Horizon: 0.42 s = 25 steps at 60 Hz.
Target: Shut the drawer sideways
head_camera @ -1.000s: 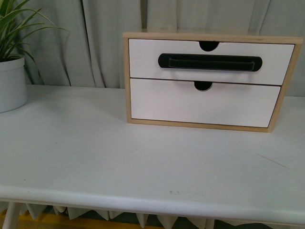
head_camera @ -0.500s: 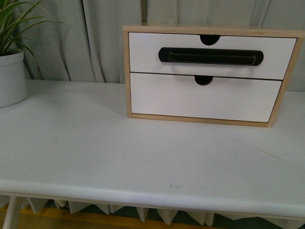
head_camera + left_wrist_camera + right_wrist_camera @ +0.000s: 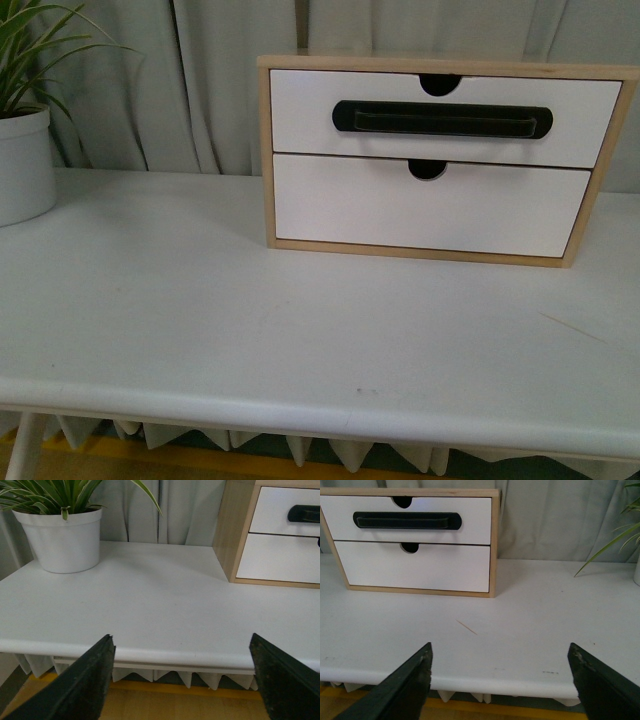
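The drawer, white-fronted with a long black bar handle and a semicircular top notch, is the upper one in a light wood-framed two-drawer box at the back of the white table. It also shows in the right wrist view and partly in the left wrist view. It looks about flush with the frame. Below it sits a plain white drawer front. My left gripper and right gripper are open and empty, both back at the table's front edge, far from the box. Neither arm shows in the front view.
A white pot with a green plant stands at the table's far left, also in the left wrist view. Plant leaves show at the right in the right wrist view. Grey curtains hang behind. A thin sliver lies on the table.
The front view has tilted down slightly since a second ago, so the box and table sit lower-to-higher in frame. In the last half second nothing has moved.
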Motion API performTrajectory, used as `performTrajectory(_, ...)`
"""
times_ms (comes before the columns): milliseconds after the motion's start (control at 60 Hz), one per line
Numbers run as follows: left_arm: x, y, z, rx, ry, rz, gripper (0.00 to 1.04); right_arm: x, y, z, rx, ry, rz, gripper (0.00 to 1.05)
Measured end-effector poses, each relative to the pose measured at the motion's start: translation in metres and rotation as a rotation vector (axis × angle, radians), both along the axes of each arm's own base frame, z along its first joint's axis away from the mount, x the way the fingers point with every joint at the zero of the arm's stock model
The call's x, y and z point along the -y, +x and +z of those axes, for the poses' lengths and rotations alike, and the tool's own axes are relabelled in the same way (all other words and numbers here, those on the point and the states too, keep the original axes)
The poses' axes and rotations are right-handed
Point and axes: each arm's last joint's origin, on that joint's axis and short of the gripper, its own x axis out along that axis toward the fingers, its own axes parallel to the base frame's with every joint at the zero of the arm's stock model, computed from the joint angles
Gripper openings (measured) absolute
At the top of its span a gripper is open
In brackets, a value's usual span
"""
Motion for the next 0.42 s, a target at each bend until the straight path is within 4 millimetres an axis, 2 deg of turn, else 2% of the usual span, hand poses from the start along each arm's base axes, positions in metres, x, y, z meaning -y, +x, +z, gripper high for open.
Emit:
performTrajectory(83, 0.0, 0.0, 0.0, 0.0, 0.0, 0.0, 1.01, 0.0, 0.0, 0.0, 0.0, 0.001, 0.0, 0.97)
performTrajectory(100, 0.0, 0.0, 0.0, 0.0, 0.001, 0.0, 1.0, 0.0, 0.0, 0.0, 0.0, 0.002, 0.0, 0.98)
performTrajectory(133, 0.0, 0.0, 0.0, 0.0, 0.001, 0.0, 0.98, 0.0, 0.0, 0.0, 0.0, 0.002, 0.0, 0.95)
performTrajectory(417, 0.0, 0.0, 0.0, 0.0, 0.001, 0.0, 0.99, 0.0, 0.0, 0.0, 0.0, 0.002, 0.0, 0.96)
